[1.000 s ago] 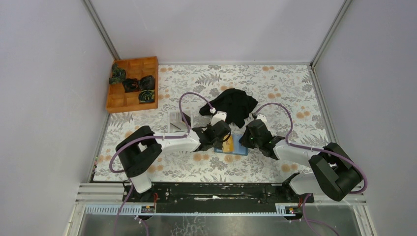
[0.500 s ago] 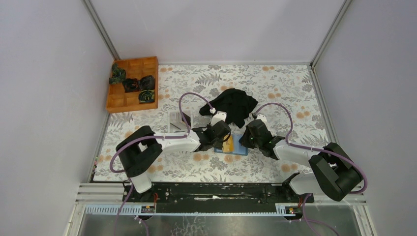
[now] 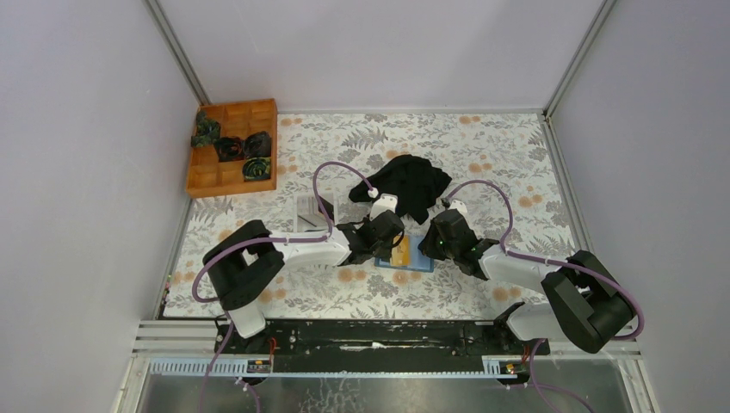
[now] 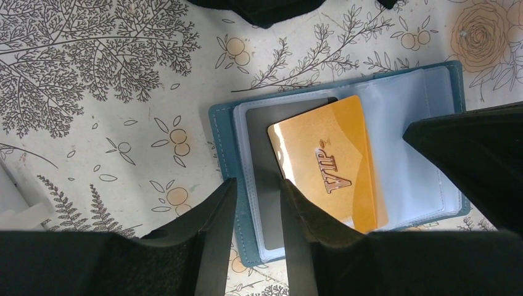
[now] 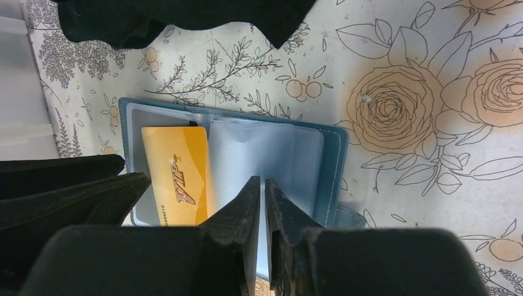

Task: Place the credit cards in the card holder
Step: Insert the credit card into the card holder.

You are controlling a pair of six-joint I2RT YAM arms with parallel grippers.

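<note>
Now gold card on card holder

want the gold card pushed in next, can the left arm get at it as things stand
Probably yes: the gold card lies face up on the open holder, with the left gripper open just beside its edge. The right gripper is over the sleeves beyond, not over the card.

"VIP" is printed in slanted letters on a gold card at the centre of the left wrist view, in the open card holder. Small digits by its edge cannot be read.
</note>
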